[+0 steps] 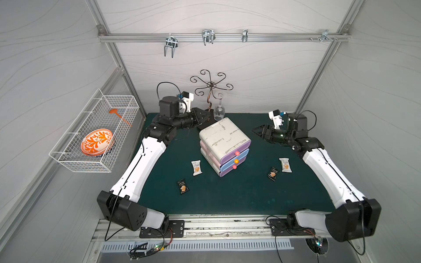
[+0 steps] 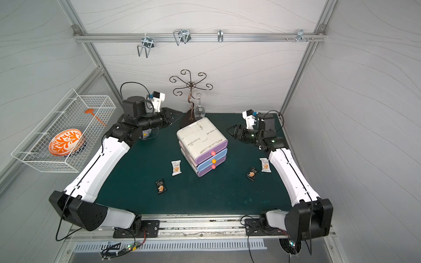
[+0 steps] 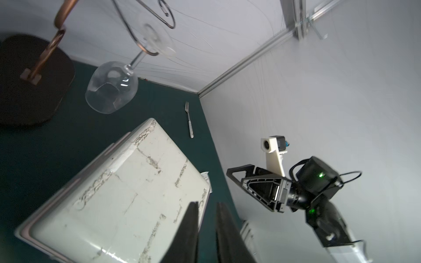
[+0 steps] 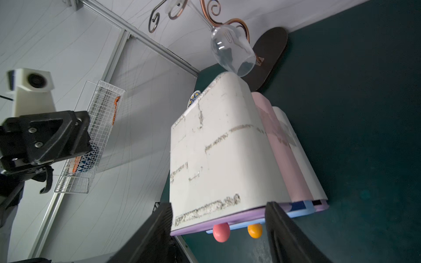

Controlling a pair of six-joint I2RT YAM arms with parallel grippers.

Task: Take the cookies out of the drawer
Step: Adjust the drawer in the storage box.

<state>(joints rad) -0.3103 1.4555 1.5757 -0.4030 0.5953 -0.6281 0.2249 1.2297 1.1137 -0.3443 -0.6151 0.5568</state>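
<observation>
A white three-drawer unit (image 1: 222, 139) stands mid-mat, its purple and blue drawer fronts (image 1: 235, 160) nearly flush. Two white cookies packets (image 1: 196, 167) (image 1: 285, 165) and two black ones (image 1: 182, 186) (image 1: 273, 174) lie on the green mat, one pair on each side of the unit. No packet shows inside the drawers. My left gripper (image 1: 206, 119) (image 3: 207, 203) hovers at the unit's back left corner, its fingers almost together and holding nothing. Right of the unit, my right gripper (image 1: 253, 131) (image 4: 219, 205) is open and empty, pointing at its side.
A wine glass (image 1: 219, 111) hangs from a copper stand (image 1: 210, 85) just behind the unit. A fork (image 3: 189, 120) lies near the back wall. A patterned plate (image 2: 145, 134) sits under the left arm. A wire basket (image 1: 68, 157) holding an orange plate hangs on the left wall.
</observation>
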